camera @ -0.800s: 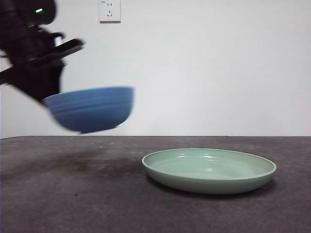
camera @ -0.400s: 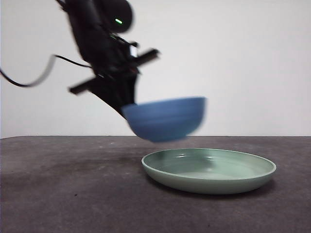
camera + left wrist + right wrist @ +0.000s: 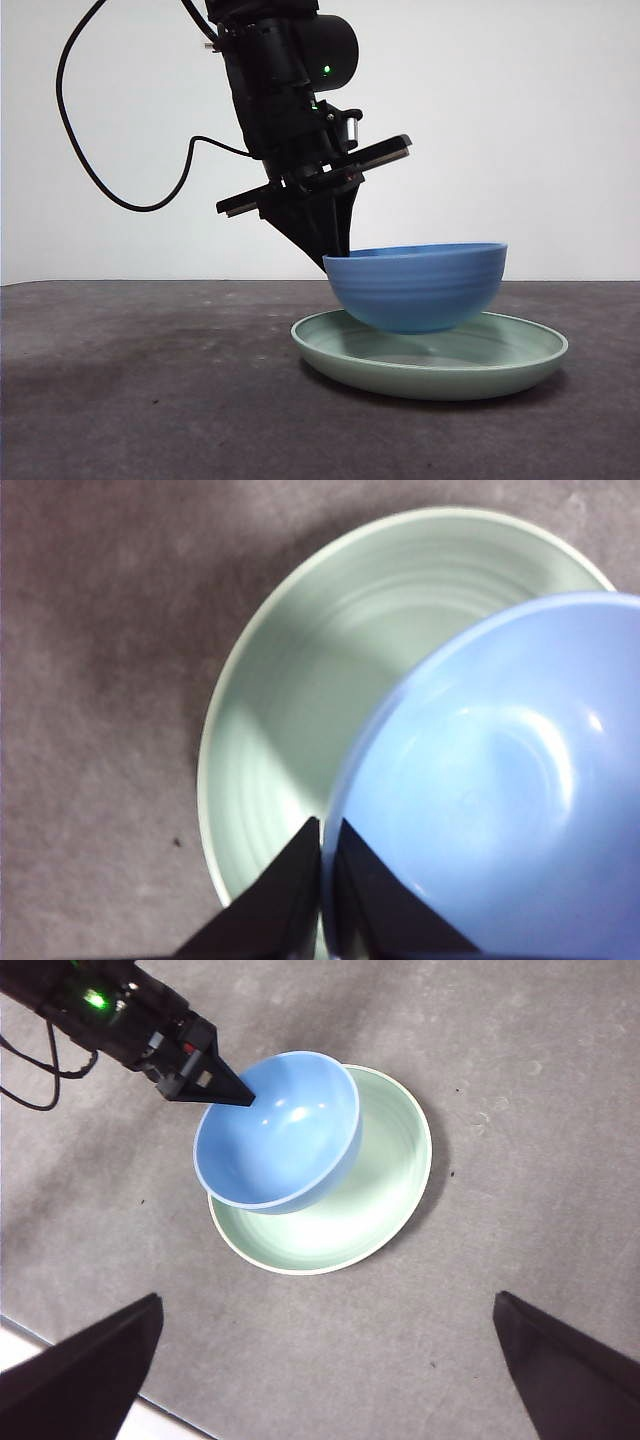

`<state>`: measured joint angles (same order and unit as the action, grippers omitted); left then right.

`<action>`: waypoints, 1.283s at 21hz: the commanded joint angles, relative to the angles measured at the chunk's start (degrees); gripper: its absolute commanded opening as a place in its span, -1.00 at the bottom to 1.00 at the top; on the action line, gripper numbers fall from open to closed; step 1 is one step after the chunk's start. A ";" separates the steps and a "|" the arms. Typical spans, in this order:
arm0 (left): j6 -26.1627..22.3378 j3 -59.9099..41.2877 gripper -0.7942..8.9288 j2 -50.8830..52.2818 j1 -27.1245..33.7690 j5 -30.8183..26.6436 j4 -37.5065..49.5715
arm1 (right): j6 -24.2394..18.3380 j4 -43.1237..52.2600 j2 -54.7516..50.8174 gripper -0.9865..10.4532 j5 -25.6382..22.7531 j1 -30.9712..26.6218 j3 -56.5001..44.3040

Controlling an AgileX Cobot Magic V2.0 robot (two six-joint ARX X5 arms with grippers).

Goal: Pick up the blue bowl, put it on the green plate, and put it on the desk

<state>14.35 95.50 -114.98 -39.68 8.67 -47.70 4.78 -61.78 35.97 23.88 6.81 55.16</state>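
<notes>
My left gripper point(image 3: 335, 252) is shut on the rim of the blue bowl point(image 3: 418, 286) and holds it upright just above the green plate point(image 3: 430, 352), which lies on the desk point(image 3: 150, 390). In the left wrist view the jaws point(image 3: 322, 825) pinch the bowl's point(image 3: 500, 790) rim over the plate point(image 3: 300, 690). In the right wrist view the bowl point(image 3: 275, 1130) hangs over the plate point(image 3: 375, 1190), with the left gripper point(image 3: 240, 1098) on its rim. My right gripper point(image 3: 325, 1325) is open, high above the desk and empty.
The left arm's black cable point(image 3: 100, 180) loops in the air to the left of the arm. A white wall point(image 3: 540, 120) stands behind the desk. A pale desk edge point(image 3: 40, 1345) shows in the right wrist view.
My left gripper has carried the blue bowl to the right and down, from the air at the left to just above the green plate. The plate has not moved.
</notes>
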 commanded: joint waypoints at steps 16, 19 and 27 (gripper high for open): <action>0.20 1.53 -0.82 -4.20 -0.85 -1.36 1.81 | 0.55 0.35 0.17 0.25 0.11 0.24 1.22; 0.31 1.53 -0.56 -4.20 -1.01 -1.31 2.05 | 0.52 0.35 0.17 0.24 0.09 0.24 1.22; -3.54 7.50 0.33 -4.17 0.15 -1.40 -6.99 | 0.50 0.37 0.17 0.25 0.09 0.24 1.22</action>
<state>12.86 101.36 -117.62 -39.53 7.40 -54.57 4.80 -61.89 35.99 23.86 6.81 55.16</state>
